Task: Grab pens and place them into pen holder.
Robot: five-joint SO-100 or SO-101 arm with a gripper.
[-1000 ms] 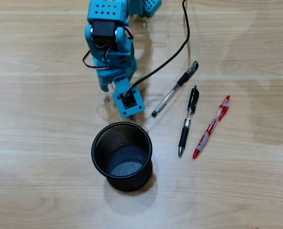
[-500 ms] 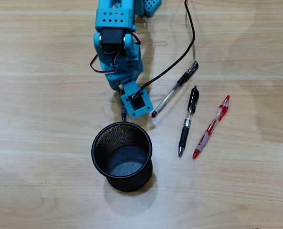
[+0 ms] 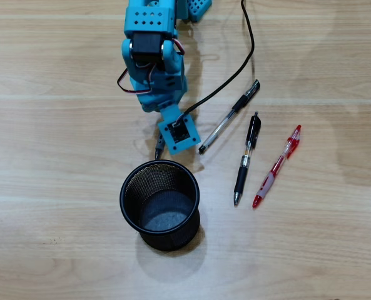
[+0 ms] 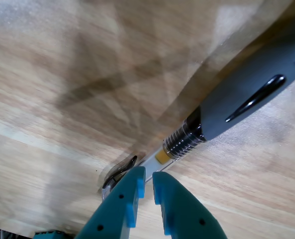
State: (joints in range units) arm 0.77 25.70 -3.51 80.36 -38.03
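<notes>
Since a second ago the arm's wrist has swung a little right in the overhead view, and a dark pen tip [image 3: 162, 146] now pokes out left of the gripper; the pen holder [image 3: 172, 240] and the three pens on the right haven't shifted.

Jaws: nearly together in the wrist view, gripper [image 4: 146, 179] close to a pen [image 4: 246, 99] near one end. There is no pen between them. From above, that pen [image 3: 157, 151] lies on the table just beyond the holder's far rim, not yet over the opening.

On the counter, well right of the holder: the clear-barrel pen [image 3: 229, 115], the black pen [image 3: 246, 159] and the red pen [image 3: 277, 165], lying apart from each other.

Handling, as a judgement:
- The pens are light, stiff and smooth-barrelled, so they are likely to slip or pivot in the jaws.
- An end grip lets the pen swing.
- For the next ones, take the rubber grip section or mid-barrel, with the jaws across the barrel.
- The clip end is awkward to hold.
- The mesh cup is light and may tip if nudged, so you should drop from above the rim.
</notes>
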